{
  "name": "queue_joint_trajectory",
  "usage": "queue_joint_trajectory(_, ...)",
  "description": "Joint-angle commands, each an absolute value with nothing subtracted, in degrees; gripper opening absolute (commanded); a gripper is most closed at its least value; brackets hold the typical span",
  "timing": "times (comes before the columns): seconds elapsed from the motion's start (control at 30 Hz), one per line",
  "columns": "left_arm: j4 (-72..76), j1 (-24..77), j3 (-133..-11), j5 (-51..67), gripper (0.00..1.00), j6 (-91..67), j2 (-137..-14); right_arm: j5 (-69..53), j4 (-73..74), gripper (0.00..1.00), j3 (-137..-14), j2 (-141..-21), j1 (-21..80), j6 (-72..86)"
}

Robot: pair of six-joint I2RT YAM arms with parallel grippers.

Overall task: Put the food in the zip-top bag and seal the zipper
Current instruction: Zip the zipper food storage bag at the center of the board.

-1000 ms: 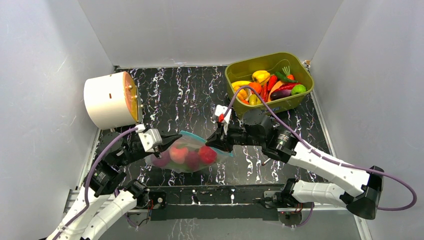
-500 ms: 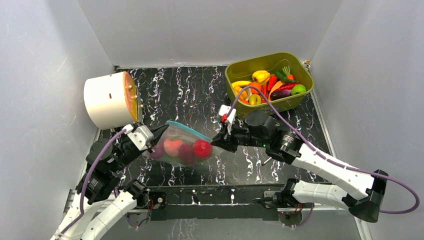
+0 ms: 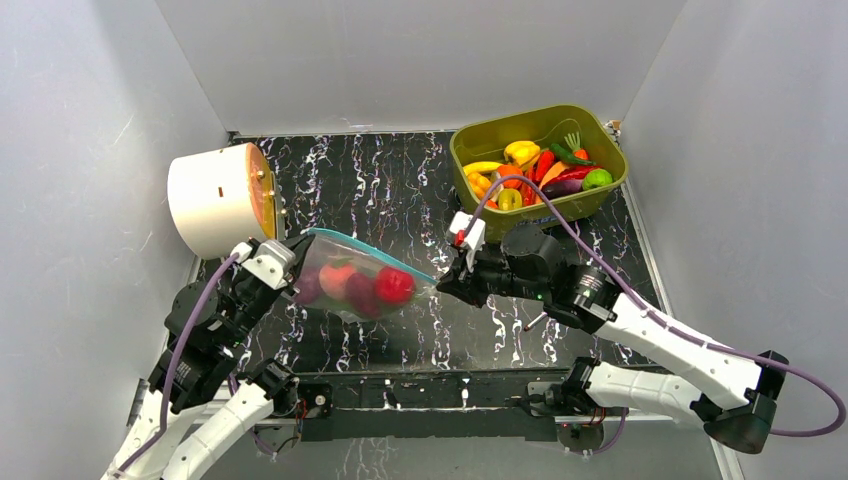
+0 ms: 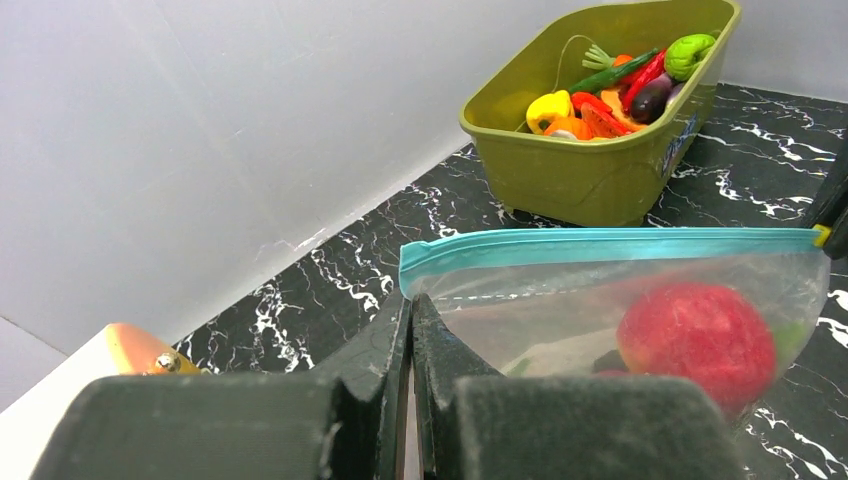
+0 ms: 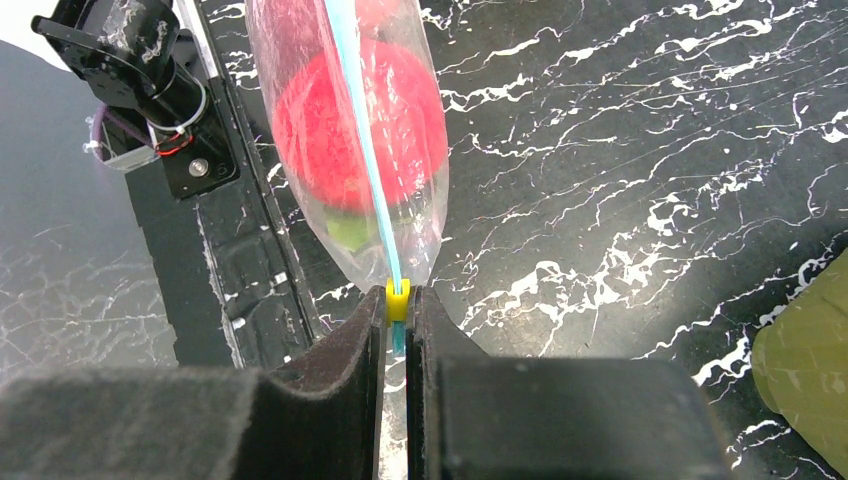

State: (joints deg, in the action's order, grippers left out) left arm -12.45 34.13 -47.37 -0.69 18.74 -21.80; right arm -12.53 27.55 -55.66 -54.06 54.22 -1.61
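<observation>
1. Top view: zip-top bag (image 3: 350,292) slung between both arms over the marble table (image 3: 380,190), zipper (image 3: 372,255) along its upper edge. Food (image 3: 394,285) sits inside (red, pinkish and dark purple pieces). Left gripper (image 3: 297,262) pinches the bag's left corner, right gripper (image 3: 447,287) pinches its right end. Olive tub (image 3: 590,203) of more toy produce is at far right, white cylinder (image 3: 210,200) at far left
2. Left wrist: jaws together on the bag corner just below the zipper's end. The zipper runs straight and looks pressed shut along the part in view. Red apple (image 4: 697,335) lies low in the bag, tub behind
3. Right wrist: jaws clamped on the zipper's end at a yellow slider (image 5: 397,297). The bag is seen edge-on, red apple above a green piece (image 5: 350,228), both inside
</observation>
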Motion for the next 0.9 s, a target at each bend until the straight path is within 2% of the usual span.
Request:
queue_joint_trajectory(0.0,-7.5,33.7,-51.1,-9.6,0.0,21.7,-21.3,-9.1,35.5,0.0,-56.2,-51.6,53.6,-2.2)
queue_joint_trajectory(0.2,-7.2,33.7,-50.0,-11.6,0.0,20.8,-22.1,-8.9,36.5,0.0,-56.8,-50.1,53.7,-2.0)
queue_joint_trajectory(0.5,-8.3,33.7,-48.4,-7.0,0.0,18.6,-22.0,-12.6,33.0,0.0,-56.9,-51.0,53.7,-1.0)
queue_joint_trajectory(0.7,-11.2,33.7,-47.8,-8.2,0.0,17.3,-23.8,-10.8,29.3,0.0,-59.1,-53.6,53.7,-0.8)
queue_joint_trajectory(0.87,-12.5,33.7,-46.3,-6.9,0.15,15.6,-24.1,-11.2,26.7,0.0,-62.4,-57.2,53.7,-2.2)
